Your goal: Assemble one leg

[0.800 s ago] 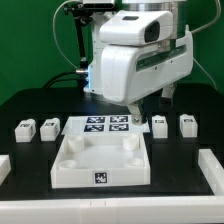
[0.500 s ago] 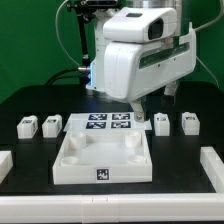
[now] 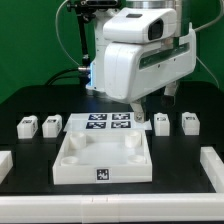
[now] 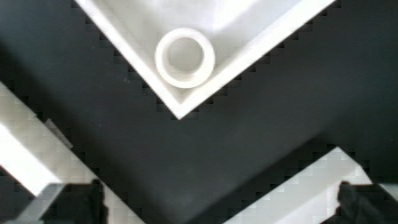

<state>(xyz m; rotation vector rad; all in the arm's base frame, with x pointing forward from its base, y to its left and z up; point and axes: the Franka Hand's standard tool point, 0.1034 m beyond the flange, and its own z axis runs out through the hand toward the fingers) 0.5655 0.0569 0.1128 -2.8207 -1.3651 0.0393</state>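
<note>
Four small white legs with tags stand on the black table. Two are at the exterior view's left (image 3: 27, 126) (image 3: 50, 124) and two at its right (image 3: 160, 123) (image 3: 188, 122). The large white tray-like piece (image 3: 100, 158) lies in front of the marker board (image 3: 108, 123). My gripper (image 3: 148, 106) hangs above the marker board's right end, close to the nearer right leg. In the wrist view the gripper (image 4: 217, 205) is open and empty. A corner of the tray-like piece with a round socket (image 4: 185, 55) lies ahead of it.
White bars lie at the table's front left (image 3: 4, 162) and front right (image 3: 212, 168). The arm's large white body (image 3: 140, 60) hides the table behind the marker board.
The exterior view shifted very slightly at first, then stayed still. The parts on the table have not moved.
</note>
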